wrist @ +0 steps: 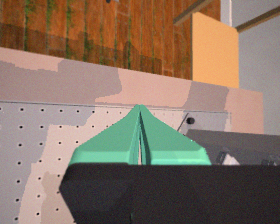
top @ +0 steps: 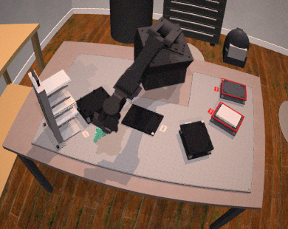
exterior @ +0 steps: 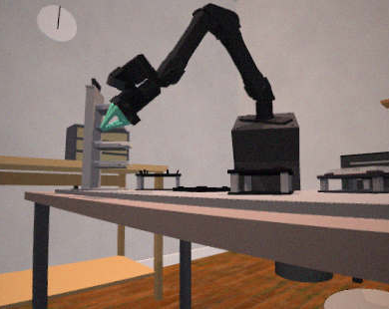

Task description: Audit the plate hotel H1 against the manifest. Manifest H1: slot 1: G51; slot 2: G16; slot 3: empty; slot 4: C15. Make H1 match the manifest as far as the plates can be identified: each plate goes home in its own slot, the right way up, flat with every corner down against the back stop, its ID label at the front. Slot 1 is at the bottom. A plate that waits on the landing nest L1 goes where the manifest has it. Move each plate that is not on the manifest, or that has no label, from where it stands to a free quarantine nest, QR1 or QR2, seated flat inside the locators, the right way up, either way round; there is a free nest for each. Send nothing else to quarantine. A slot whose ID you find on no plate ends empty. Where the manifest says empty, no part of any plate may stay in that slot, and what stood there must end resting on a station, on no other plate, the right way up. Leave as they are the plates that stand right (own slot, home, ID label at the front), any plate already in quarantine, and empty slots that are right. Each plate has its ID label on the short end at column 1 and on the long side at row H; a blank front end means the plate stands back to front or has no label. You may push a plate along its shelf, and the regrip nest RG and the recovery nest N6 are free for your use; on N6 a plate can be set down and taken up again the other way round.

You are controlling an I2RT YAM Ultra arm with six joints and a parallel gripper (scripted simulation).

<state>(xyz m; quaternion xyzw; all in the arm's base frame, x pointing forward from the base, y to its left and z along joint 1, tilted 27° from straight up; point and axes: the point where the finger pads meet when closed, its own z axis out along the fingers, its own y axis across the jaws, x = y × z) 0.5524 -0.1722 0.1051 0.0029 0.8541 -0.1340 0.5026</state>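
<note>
Beside the plate hotel (top: 47, 111), the green claw (top: 98, 134) hangs fully closed on nothing, tilted down over the perforated mat (top: 158, 159). Behind the wrist sits a black nest (top: 91, 101); right of it a flat black plate (top: 142, 120), then a black raised nest (top: 196, 139). Small white tags (top: 162, 128) unreadable. Far right, two red-rimmed quarantine nests: one holds a white plate (top: 228, 114), the other is empty. Hotel shelves pale grey.

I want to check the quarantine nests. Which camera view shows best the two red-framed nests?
The top view: both red-framed nests show from above, the nearer holding a white plate. The exterior view shows them edge-on only; the wrist view misses them.
</note>
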